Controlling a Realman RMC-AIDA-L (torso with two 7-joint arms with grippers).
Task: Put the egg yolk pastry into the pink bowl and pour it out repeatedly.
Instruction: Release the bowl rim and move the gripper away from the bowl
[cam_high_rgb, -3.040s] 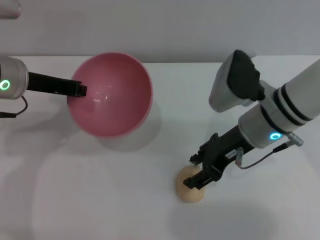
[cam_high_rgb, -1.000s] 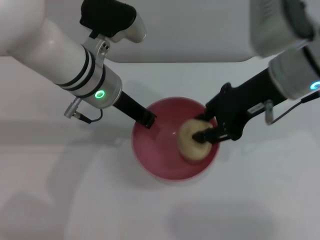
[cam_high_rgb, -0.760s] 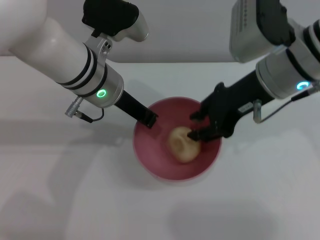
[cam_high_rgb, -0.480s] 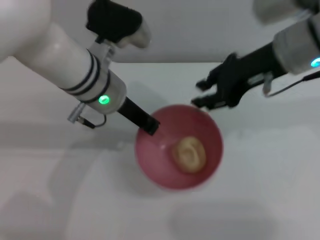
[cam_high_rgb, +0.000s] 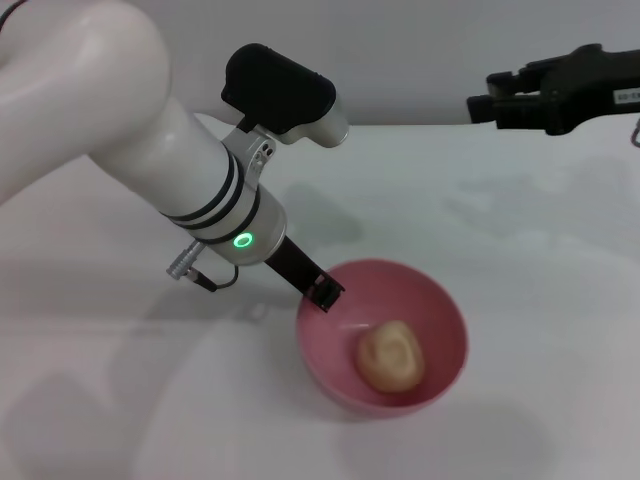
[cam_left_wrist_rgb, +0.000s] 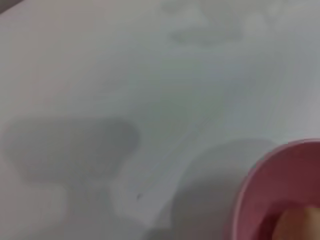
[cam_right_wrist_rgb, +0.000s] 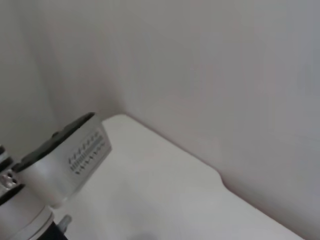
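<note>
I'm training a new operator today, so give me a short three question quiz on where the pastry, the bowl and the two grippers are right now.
1. True or false: the egg yolk pastry lies inside the pink bowl.
2. Which gripper is at the bowl's rim? A) left gripper B) right gripper C) neither
3. Fill in: the right gripper is up at the far right, away from the bowl, and carries ______.

Key
1. True; it rests on the bowl's floor.
2. A; the left gripper has its fingers on the rim on the robot's left side.
3. Nothing; nothing shows between its fingers.
</note>
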